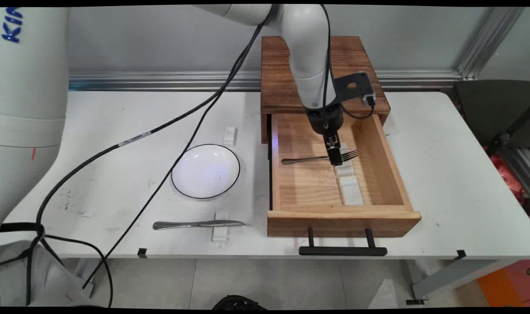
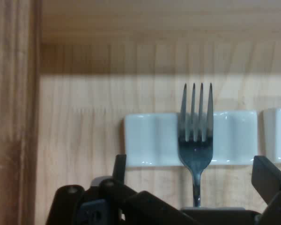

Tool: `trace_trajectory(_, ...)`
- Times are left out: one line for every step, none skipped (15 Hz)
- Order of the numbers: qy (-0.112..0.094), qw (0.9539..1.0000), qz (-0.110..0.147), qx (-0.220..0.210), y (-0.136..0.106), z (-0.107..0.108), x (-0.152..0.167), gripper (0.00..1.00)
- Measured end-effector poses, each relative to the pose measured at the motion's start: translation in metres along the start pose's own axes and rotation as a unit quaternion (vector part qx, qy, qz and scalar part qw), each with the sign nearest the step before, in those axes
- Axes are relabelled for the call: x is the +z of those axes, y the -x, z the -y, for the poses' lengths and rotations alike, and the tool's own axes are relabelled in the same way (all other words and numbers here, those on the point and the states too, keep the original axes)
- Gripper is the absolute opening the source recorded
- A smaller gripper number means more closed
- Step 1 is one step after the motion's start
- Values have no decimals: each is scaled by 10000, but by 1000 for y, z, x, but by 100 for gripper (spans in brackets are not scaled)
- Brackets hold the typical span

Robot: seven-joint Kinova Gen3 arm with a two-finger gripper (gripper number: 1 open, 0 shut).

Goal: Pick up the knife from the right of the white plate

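Bench (image 1: 443, 174), white; items listed left to right. Butter knife (image 1: 198, 224) near the front edge, blade lying across a small white rest (image 1: 220, 231). Behind it, white plate with dark rim (image 1: 206, 171); bare bench all round it. A second small white rest (image 1: 229, 136) sits just behind the plate. Wooden drawer box (image 1: 286, 78) at the back, its drawer (image 1: 391, 174) pulled fully out, black handle (image 1: 342, 250) overhanging the front edge. Bare bench to the drawer's right. Inside the drawer: fork (image 1: 319, 158), tines on a white rest (image 2: 152, 139), with one more white rest (image 1: 351, 190) toward the front. Pincer (image 1: 336, 160) is down in the drawer over the fork's neck; fingers (image 2: 267, 176) spread either side, not clenched, contact not discernible.
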Motion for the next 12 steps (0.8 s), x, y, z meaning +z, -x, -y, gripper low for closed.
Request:
trace_trajectory(-4, 10000, -26, -4, -1, 0, -4, 100)
trace_trajectory(-8, 10000, -44, -7, -2, 0, -7, 100)
trace_trajectory(-13, 10000, -72, -17, -3, 0, -13, 100)
trace_trajectory(-18, 10000, -92, -25, -3, 0, -18, 100)
trace_trajectory(-21, 9999, -105, -31, -3, -1, -22, 100)
trace_trajectory(-24, 9999, -118, -35, -4, -1, -26, 100)
trace_trajectory(-24, 9999, -132, -48, -3, -2, -35, 100)
trace_trajectory(-20, 9999, -138, -58, -3, -4, -43, 100)
trace_trajectory(-13, 9999, -138, -63, -2, -6, -52, 100)
trace_trajectory(-4, 9999, -131, -68, 1, -8, -62, 100)
trace_trajectory(11, 9999, -139, -74, 2, -11, -71, 100)
trace_trajectory(48, 9998, -172, -85, 5, -15, -83, 100)
